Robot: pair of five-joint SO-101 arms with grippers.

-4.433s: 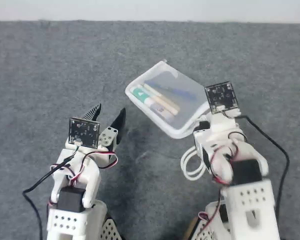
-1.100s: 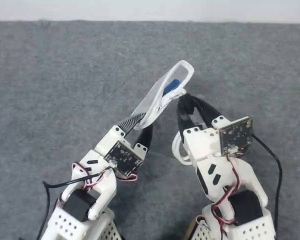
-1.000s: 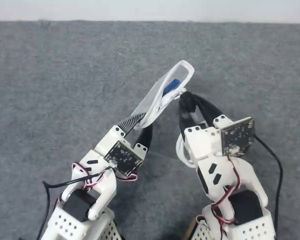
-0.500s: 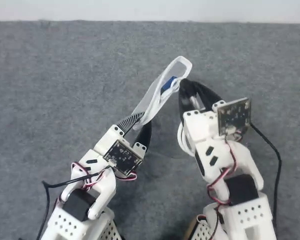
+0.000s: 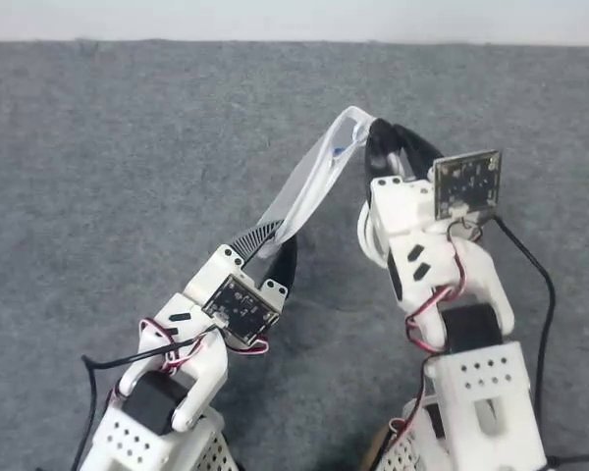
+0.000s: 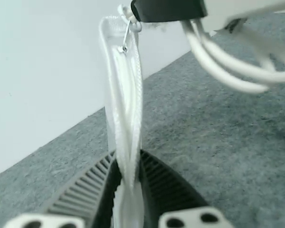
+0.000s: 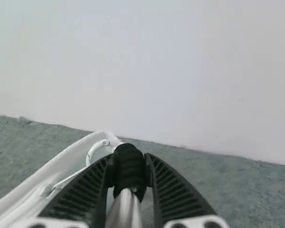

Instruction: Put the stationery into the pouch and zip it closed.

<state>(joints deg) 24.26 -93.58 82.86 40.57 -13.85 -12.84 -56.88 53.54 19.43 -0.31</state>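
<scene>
The translucent white pouch (image 5: 309,186) hangs edge-on above the grey mat, stretched between both grippers. A blue stationery piece (image 5: 337,152) shows through its far end. My left gripper (image 5: 275,240) is shut on the pouch's near end, and in the left wrist view its ribbed fingers (image 6: 156,183) clamp the pouch (image 6: 126,95). My right gripper (image 5: 378,137) is at the far end, shut on the zipper pull. The right wrist view has a black-tipped piece (image 7: 128,166) pinched between the jaws beside the pouch rim (image 7: 52,175). The metal zipper ring (image 6: 127,35) hangs under a right finger (image 6: 166,8).
Grey carpet-like mat (image 5: 128,147) covers the table, with a white wall (image 5: 294,20) along the far edge. A white cable loop (image 5: 365,231) hangs off the right arm near the pouch. Both arm bases stand close together at the near edge.
The right gripper has moved upward, lifting the pouch so it hangs edge-on. The left gripper has moved in and closed on the pouch. Earlier the pouch was held flat by the right gripper alone.
</scene>
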